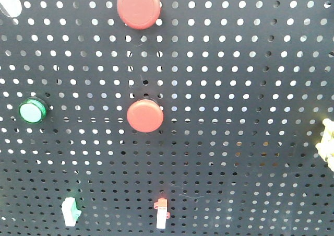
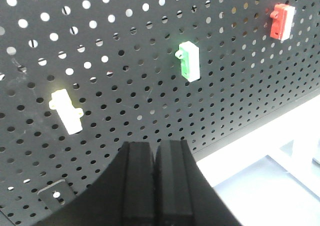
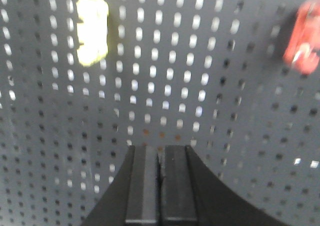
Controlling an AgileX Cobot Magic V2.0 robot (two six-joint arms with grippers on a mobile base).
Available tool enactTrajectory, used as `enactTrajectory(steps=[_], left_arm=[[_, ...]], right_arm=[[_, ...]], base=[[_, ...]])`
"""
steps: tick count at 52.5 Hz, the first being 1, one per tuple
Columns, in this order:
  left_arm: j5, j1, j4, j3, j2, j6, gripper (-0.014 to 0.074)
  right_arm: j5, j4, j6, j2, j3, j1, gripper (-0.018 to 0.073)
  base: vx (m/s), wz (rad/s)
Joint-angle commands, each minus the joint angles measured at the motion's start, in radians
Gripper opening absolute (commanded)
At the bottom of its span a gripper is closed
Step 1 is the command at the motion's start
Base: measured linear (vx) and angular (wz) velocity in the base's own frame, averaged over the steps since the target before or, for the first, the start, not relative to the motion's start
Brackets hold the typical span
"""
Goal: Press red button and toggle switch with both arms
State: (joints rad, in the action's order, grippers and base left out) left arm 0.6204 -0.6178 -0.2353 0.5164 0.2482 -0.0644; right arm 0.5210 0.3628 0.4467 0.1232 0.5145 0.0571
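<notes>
Two round red buttons sit on the black pegboard [image 1: 235, 90], a larger one [image 1: 138, 6] at the top and a smaller one [image 1: 145, 115] in the middle. A red toggle switch [image 1: 162, 213] and a green one [image 1: 70, 211] are near the bottom. Neither gripper shows in the front view. My left gripper [image 2: 155, 147] is shut and empty, short of the board below a pale yellow switch [image 2: 66, 110], a green switch [image 2: 189, 60] and a red switch [image 2: 281, 21]. My right gripper [image 3: 160, 148] is shut and empty, facing the board between a yellow switch [image 3: 92, 31] and a blurred red part [image 3: 302, 37].
A green round button [image 1: 33, 111] sits at the left of the board. A yellow part [image 1: 327, 142] shows at the right edge. Below the board's lower edge in the left wrist view lies a white surface [image 2: 270, 186].
</notes>
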Motion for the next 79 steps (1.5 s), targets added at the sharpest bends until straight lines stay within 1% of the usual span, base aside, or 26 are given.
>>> enactTrajectory(steps=[1, 14, 17, 20, 25, 29, 31, 33, 34, 35, 41, 45, 49, 52, 56, 60, 79], left_arm=[[-0.07, 0.001, -0.005, 0.023, 0.013, -0.003, 0.0001], [-0.072, 0.001, -0.009, 0.014, 0.011, -0.003, 0.0001], [-0.09, 0.004, -0.036, 0.0, 0.012, 0.008, 0.0001], [-0.13, 0.022, -0.039, -0.023, 0.012, 0.038, 0.0001], [-0.264, 0.088, -0.014, -0.079, 0.012, 0.101, 0.0001], [-0.384, 0.152, 0.041, -0.136, 0.01, 0.158, 0.0001], [-0.434, 0.195, 0.09, -0.167, 0.01, 0.182, 0.0001], [-0.461, 0.232, 0.134, -0.192, 0.01, 0.192, 0.0001], [-0.541, 0.344, 0.265, -0.269, 0.008, 0.215, 0.0001], [-0.562, 0.367, 0.28, -0.291, 0.003, 0.215, 0.0001], [-0.657, 0.43, 0.306, -0.389, -0.031, 0.214, 0.0001], [-0.732, 0.459, 0.306, -0.47, -0.081, 0.214, 0.0001], [-0.779, 0.484, 0.307, -0.544, -0.142, 0.208, 0.0001], [-0.793, 0.5, 0.309, -0.584, -0.189, 0.2, 0.0001], [-0.683, 0.517, 0.307, -0.577, -0.246, 0.213, 0.0001], [-0.649, 0.527, 0.308, -0.578, -0.281, 0.222, 0.0001], [-0.635, 0.527, 0.308, -0.578, -0.277, 0.217, 0.0001]], right_arm=[[-0.074, 0.012, -0.002, 0.017, 0.025, 0.005, 0.0], [-0.074, 0.012, -0.002, 0.017, 0.025, 0.005, 0.0], [-0.074, 0.012, -0.002, 0.017, 0.025, 0.005, 0.0], [-0.074, 0.012, -0.002, 0.017, 0.025, 0.005, 0.0], [-0.074, 0.012, -0.002, 0.017, 0.025, 0.005, 0.0], [-0.074, 0.012, -0.002, 0.017, 0.025, 0.005, 0.0], [-0.074, 0.012, -0.002, 0.017, 0.025, 0.005, 0.0], [-0.074, 0.012, -0.002, 0.017, 0.025, 0.005, 0.0], [-0.074, 0.012, -0.002, 0.017, 0.025, 0.005, 0.0], [-0.074, 0.012, -0.002, 0.017, 0.025, 0.005, 0.0], [-0.074, 0.012, -0.003, 0.017, 0.025, 0.005, 0.0], [-0.074, 0.012, -0.003, 0.017, 0.025, 0.005, 0.0], [-0.074, 0.012, -0.003, 0.017, 0.025, 0.005, 0.0], [-0.074, 0.012, -0.003, 0.017, 0.025, 0.005, 0.0], [-0.074, 0.012, -0.003, 0.017, 0.025, 0.005, 0.0], [-0.074, 0.012, -0.003, 0.017, 0.025, 0.005, 0.0], [-0.074, 0.012, -0.003, 0.017, 0.025, 0.005, 0.0]], base=[[0.0, 0.0], [0.0, 0.0], [0.0, 0.0], [0.0, 0.0], [0.0, 0.0], [0.0, 0.0], [0.0, 0.0], [0.0, 0.0], [0.0, 0.0], [0.0, 0.0], [0.0, 0.0], [0.0, 0.0], [0.0, 0.0], [0.0, 0.0], [0.0, 0.0], [0.0, 0.0], [0.0, 0.0]])
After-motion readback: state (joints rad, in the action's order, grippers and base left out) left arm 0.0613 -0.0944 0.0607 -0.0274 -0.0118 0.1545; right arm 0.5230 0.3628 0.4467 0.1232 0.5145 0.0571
